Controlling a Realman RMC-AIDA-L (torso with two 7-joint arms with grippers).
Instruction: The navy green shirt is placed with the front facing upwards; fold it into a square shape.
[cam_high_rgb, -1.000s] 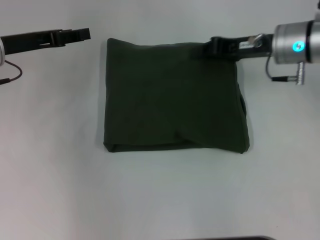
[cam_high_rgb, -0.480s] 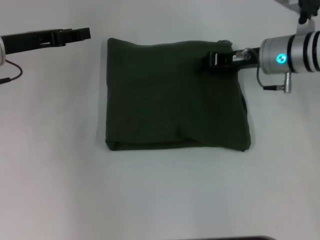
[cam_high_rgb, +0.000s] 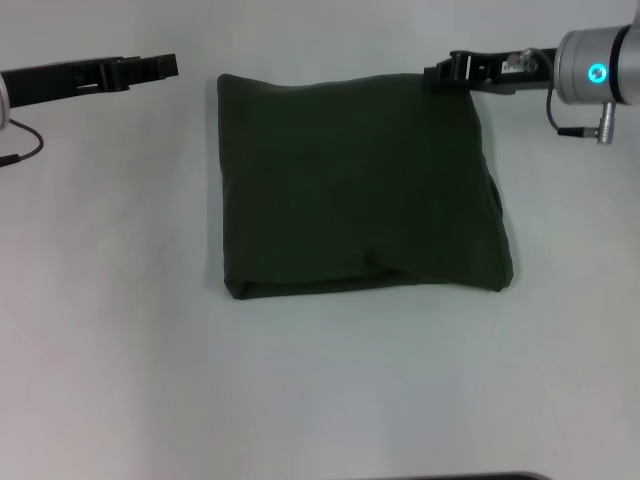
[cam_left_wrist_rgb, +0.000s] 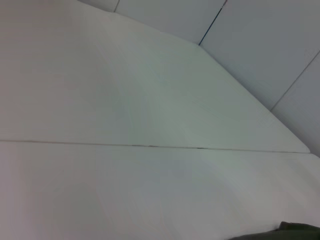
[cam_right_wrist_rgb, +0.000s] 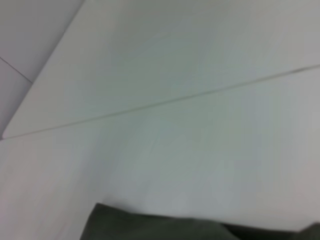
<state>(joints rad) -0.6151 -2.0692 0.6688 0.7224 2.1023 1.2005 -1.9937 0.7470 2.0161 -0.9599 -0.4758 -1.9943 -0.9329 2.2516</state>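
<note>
The navy green shirt (cam_high_rgb: 355, 185) lies folded into a rough square on the white table (cam_high_rgb: 320, 400). Only plain navy green cloth shows; the lettering, collar and tag are hidden. My right gripper (cam_high_rgb: 447, 72) is at the shirt's far right corner, at its edge. My left gripper (cam_high_rgb: 165, 67) hangs apart from the shirt, to the left of its far left corner. An edge of the shirt also shows in the left wrist view (cam_left_wrist_rgb: 295, 231) and in the right wrist view (cam_right_wrist_rgb: 150, 227).
A dark strip (cam_high_rgb: 470, 476) shows at the table's near edge. A seam line (cam_left_wrist_rgb: 150, 146) crosses the tabletop. Bare table surrounds the shirt on all sides.
My right gripper moved in over the shirt's far right part, then back out to its far right corner. The shirt shifted slightly right and its far edge straightened. The left arm has not moved.
</note>
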